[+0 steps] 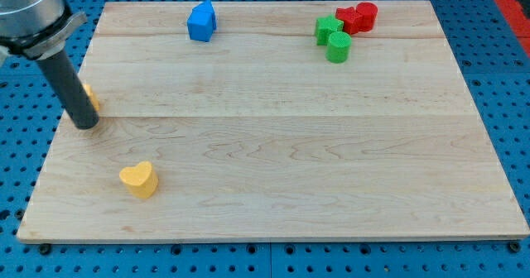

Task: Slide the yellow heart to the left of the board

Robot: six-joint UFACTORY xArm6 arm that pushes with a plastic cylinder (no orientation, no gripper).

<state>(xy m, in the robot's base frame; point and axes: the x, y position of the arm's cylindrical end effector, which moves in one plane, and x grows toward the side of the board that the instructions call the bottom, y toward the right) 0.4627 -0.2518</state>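
Observation:
The yellow heart [139, 179] lies at the view's lower left of the wooden board [273, 146]. My tip [86, 124] rests on the board near the left edge, above and to the left of the heart, well apart from it. Another yellow block [92, 98] is mostly hidden behind the rod, touching or very close to it; its shape cannot be made out.
A blue block [201, 21] sits near the view's top edge, left of centre. At the top right, a green star [328, 28], a green cylinder [338, 47], a red star [348, 18] and a red cylinder [366, 15] cluster together.

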